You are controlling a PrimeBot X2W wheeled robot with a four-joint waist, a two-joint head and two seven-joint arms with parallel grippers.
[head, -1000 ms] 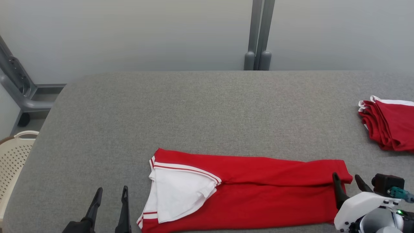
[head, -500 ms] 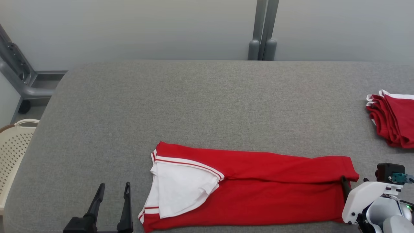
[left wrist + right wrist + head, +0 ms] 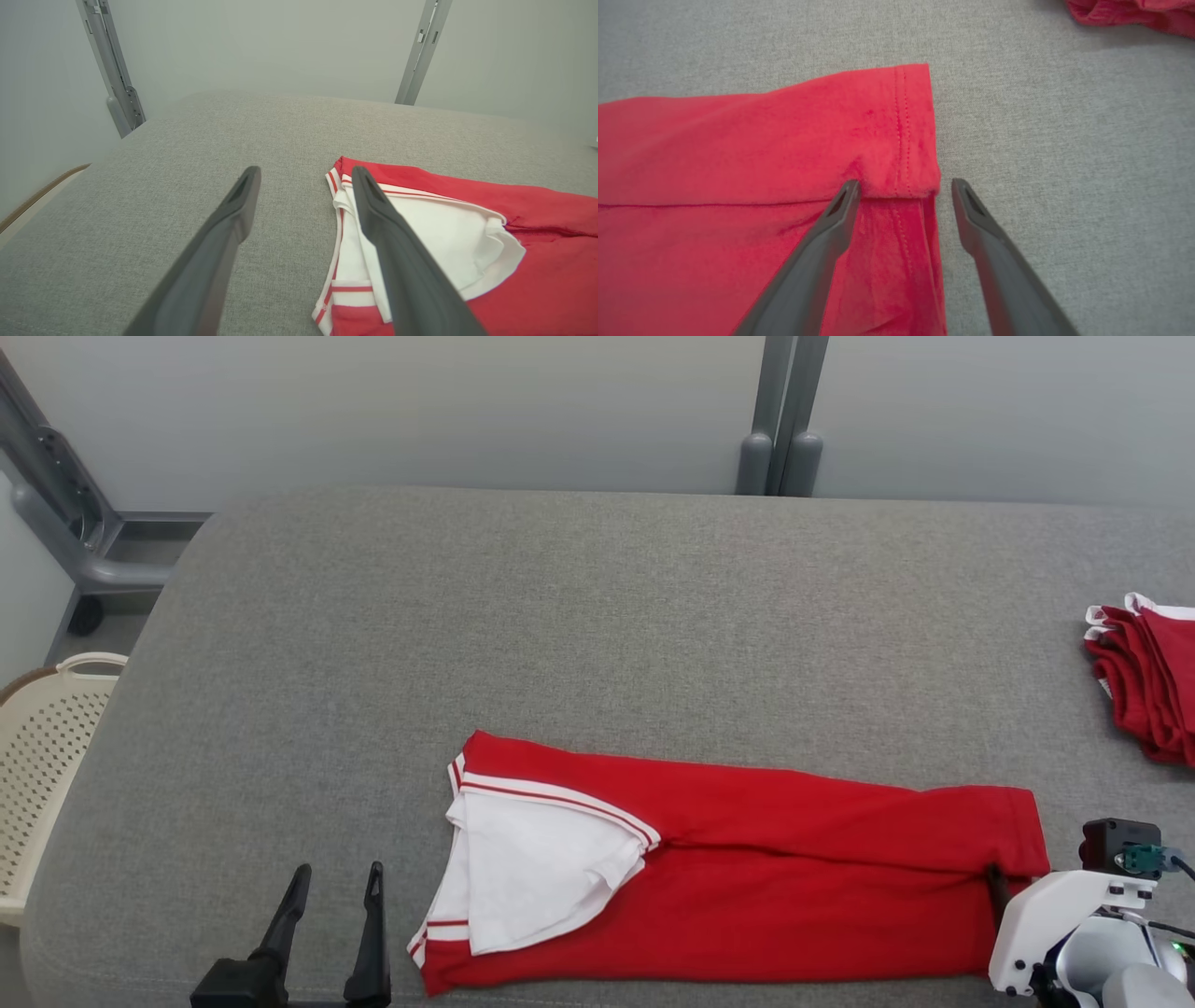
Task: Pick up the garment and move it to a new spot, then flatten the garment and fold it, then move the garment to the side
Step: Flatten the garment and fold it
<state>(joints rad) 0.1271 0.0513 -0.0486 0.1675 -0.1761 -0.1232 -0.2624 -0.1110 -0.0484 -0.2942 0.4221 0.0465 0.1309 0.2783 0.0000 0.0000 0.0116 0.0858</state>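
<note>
**Folded red shirt (image 3: 747,887) lies on the grey counter (image 3: 597,616), both tools spread wide and empty.**
In the head view the shirt spans the lower centre, its white-trimmed end at left, near the left tool (image 3: 339,870). The right tool (image 3: 906,184) straddles its hemmed right corner. More red garments (image 3: 1148,681) sit at the right edge.
</note>
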